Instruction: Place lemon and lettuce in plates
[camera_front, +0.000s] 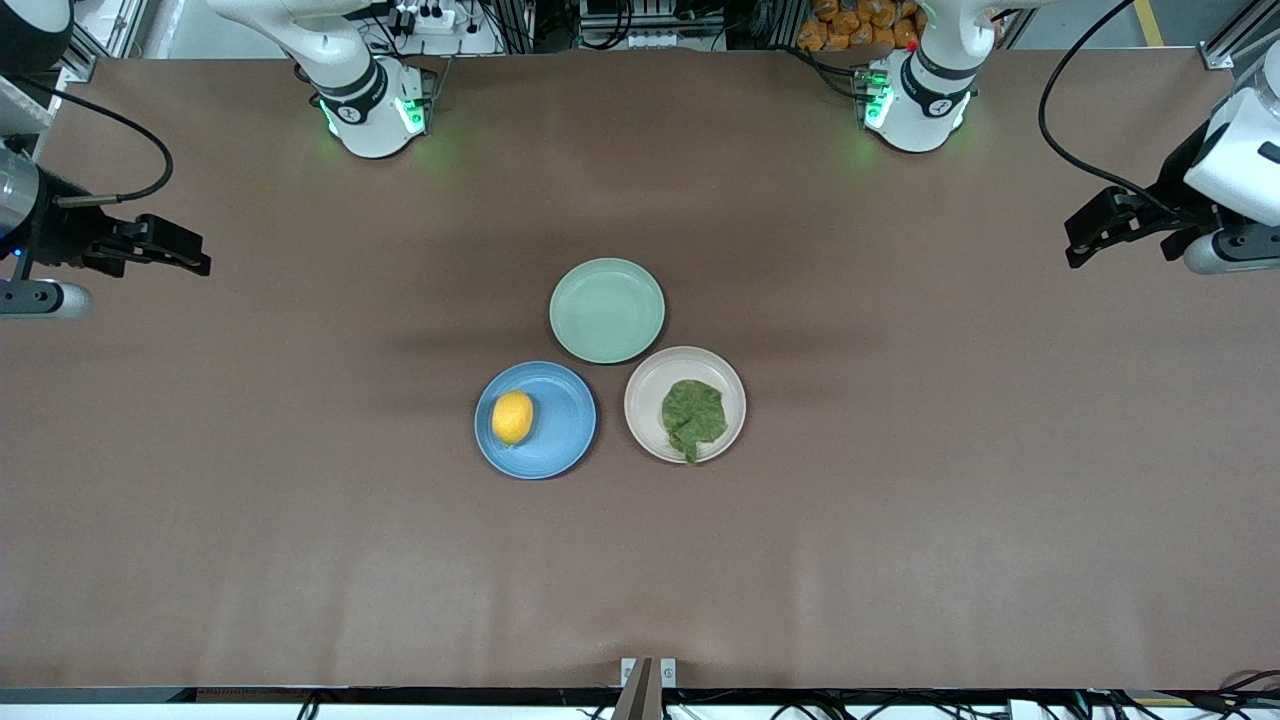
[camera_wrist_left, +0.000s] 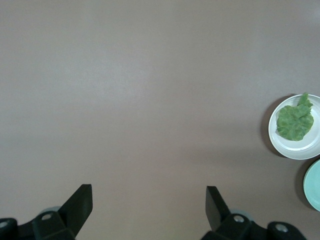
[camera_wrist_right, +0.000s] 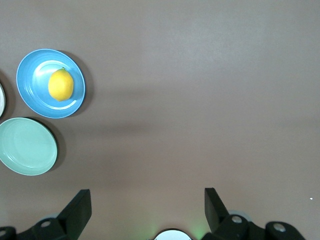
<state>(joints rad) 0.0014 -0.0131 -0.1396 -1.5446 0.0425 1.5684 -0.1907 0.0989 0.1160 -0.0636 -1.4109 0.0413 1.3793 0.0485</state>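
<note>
The lemon lies in the blue plate at the table's middle; both also show in the right wrist view, the lemon in the blue plate. The lettuce lies in the beige-pink plate, beside the blue plate toward the left arm's end; the left wrist view shows the lettuce in that plate. My left gripper is open and empty over bare table at the left arm's end. My right gripper is open and empty over bare table at the right arm's end. Both arms wait.
A pale mint-green plate sits empty, close to the other two plates and farther from the front camera. It also shows in the right wrist view and at the edge of the left wrist view. Brown table surrounds the plates.
</note>
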